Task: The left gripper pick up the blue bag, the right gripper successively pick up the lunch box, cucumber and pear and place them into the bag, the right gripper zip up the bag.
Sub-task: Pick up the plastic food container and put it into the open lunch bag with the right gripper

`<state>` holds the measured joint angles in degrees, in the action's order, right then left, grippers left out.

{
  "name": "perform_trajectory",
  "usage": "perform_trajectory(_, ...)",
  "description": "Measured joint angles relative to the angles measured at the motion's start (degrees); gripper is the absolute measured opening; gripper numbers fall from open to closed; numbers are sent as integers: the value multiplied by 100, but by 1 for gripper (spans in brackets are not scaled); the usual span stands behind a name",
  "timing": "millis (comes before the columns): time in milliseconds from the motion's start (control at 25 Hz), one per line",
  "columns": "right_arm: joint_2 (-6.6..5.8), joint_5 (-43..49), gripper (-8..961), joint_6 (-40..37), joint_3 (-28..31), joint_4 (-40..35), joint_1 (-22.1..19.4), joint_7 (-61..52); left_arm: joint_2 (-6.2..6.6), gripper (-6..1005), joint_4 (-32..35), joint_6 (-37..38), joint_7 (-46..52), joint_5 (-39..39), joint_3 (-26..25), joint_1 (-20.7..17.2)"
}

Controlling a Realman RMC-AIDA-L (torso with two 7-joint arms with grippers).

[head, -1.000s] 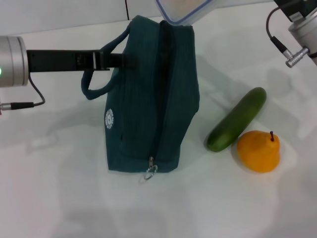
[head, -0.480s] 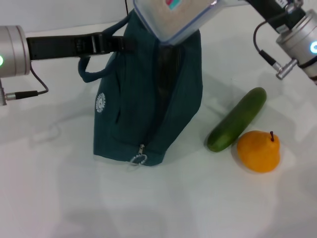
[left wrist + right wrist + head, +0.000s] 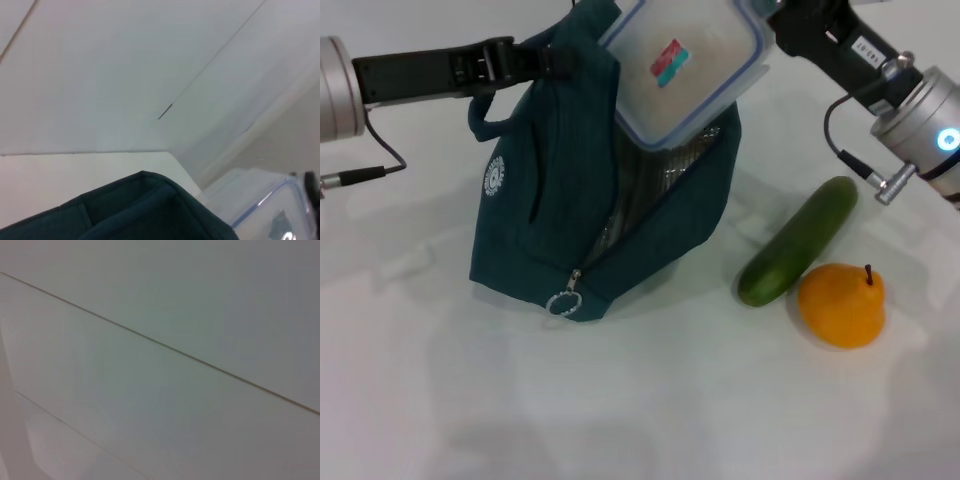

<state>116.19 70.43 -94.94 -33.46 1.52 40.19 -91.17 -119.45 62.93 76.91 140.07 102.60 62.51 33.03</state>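
The blue bag (image 3: 570, 210) stands tilted on the white table with its zipper open, and silver lining (image 3: 665, 180) shows inside. My left gripper (image 3: 542, 57) is shut on the bag's top by the handle, at the upper left. The clear lunch box (image 3: 685, 70) with a blue rim hangs tilted over the bag's mouth, its lower edge at the opening. My right gripper (image 3: 768, 22) is shut on the box's far end. The cucumber (image 3: 798, 240) and the orange-yellow pear (image 3: 842, 303) lie side by side to the right of the bag. The left wrist view shows the bag's edge (image 3: 145, 210) and the lunch box (image 3: 265, 205).
The zipper's ring pull (image 3: 562, 303) hangs at the bag's near end. A cable (image 3: 850, 120) loops off the right arm above the cucumber. White table (image 3: 640, 410) stretches in front of the bag. The right wrist view shows only a pale wall.
The bag has tipped and slid left, and its mouth has opened to show the lining. The lunch box has come down and forward over the opening with the right arm.
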Motion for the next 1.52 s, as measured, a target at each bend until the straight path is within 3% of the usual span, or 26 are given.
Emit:
perform_trajectory(600, 0, 680, 96, 720, -18, 202, 163, 100, 1, 69, -136, 46, -78, -346, -11, -72)
perform_trajectory(960, 0, 730, 97, 534, -1, 265, 401, 102, 7, 69, -336, 58, -220, -474, -10, -12)
perform_trajectory(1520, 0, 1061, 96, 1196, -64, 283, 364, 57, 20, 69, -336, 62, -244, -479, -20, -7)
